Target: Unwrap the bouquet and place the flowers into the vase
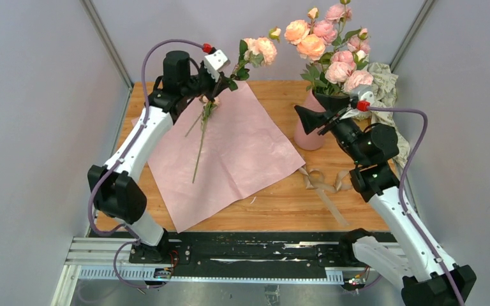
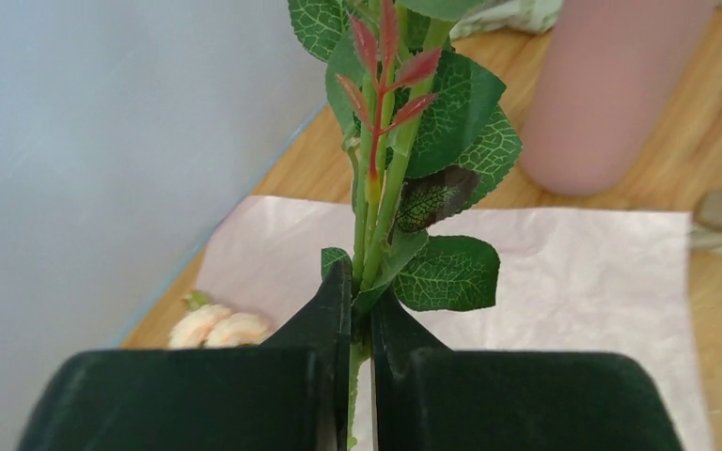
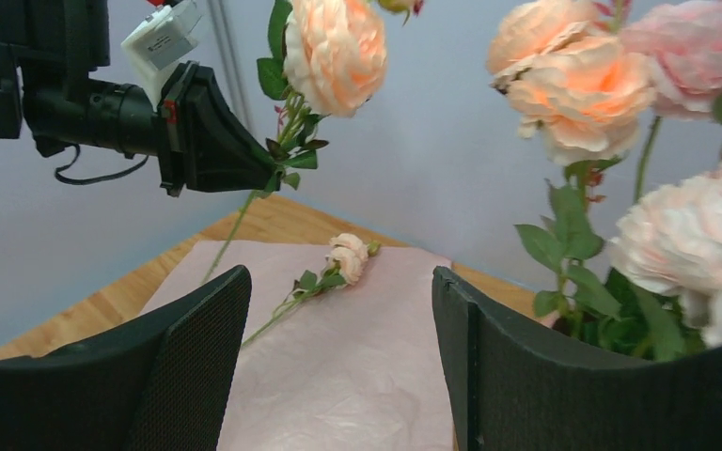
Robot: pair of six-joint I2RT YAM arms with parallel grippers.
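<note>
The bouquet is undone: its pink paper [image 1: 236,156] lies flat on the table. My left gripper [image 1: 220,80] is shut on a flower stem [image 2: 376,197] and holds it in the air above the paper's far left part. Its peach bloom [image 1: 263,50] is up and the stem end hangs down. The pink vase [image 1: 307,131] stands right of the paper with several flowers [image 1: 332,54] in it. My right gripper [image 1: 311,118] stands open beside the vase's upper left side, holding nothing. One small flower [image 3: 348,256] lies on the paper.
Tan ribbon [image 1: 322,182] lies on the wood in front of the vase. Crumpled cream cloth [image 1: 383,83] sits at the back right. Grey walls enclose the table on the left, back and right. The right wrist view shows the left gripper [image 3: 211,132] ahead.
</note>
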